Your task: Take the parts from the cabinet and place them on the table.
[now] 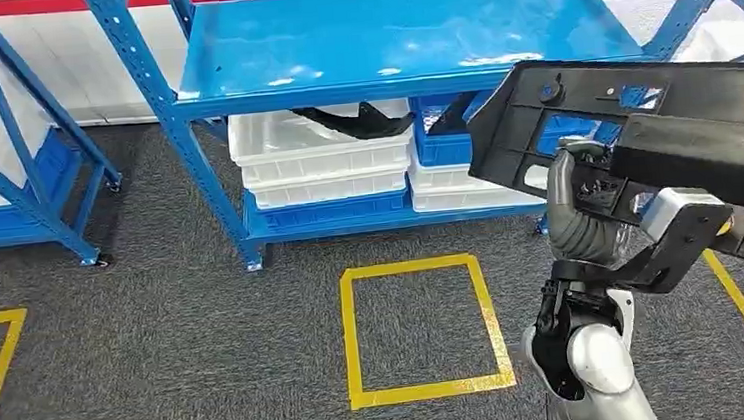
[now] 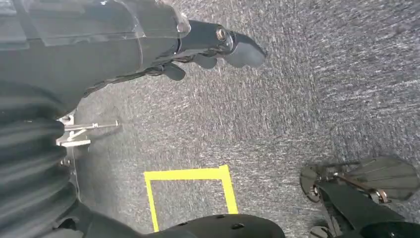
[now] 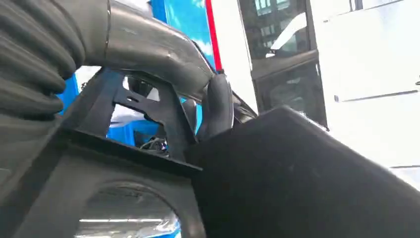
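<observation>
My right hand (image 1: 577,212) grips a large black plastic part (image 1: 633,129), a long flat panel with cut-outs and a boxy end, lifted in front of the blue cabinet (image 1: 395,38). In the right wrist view the thumb (image 3: 153,49) and a dark finger (image 3: 218,106) wrap round a rib of the black part (image 3: 307,173). More black parts (image 1: 356,121) lie in a white bin (image 1: 318,146) on the cabinet's lower shelf. My left hand (image 2: 208,47) hangs over the grey carpet, holding nothing, its dark fingers loosely curved and apart.
White and blue bins (image 1: 444,159) are stacked under the blue shelf. Yellow tape squares (image 1: 423,331) mark the grey carpet in front. Another blue rack (image 1: 12,148) stands at the left. Yellow tape (image 2: 190,176) also shows in the left wrist view.
</observation>
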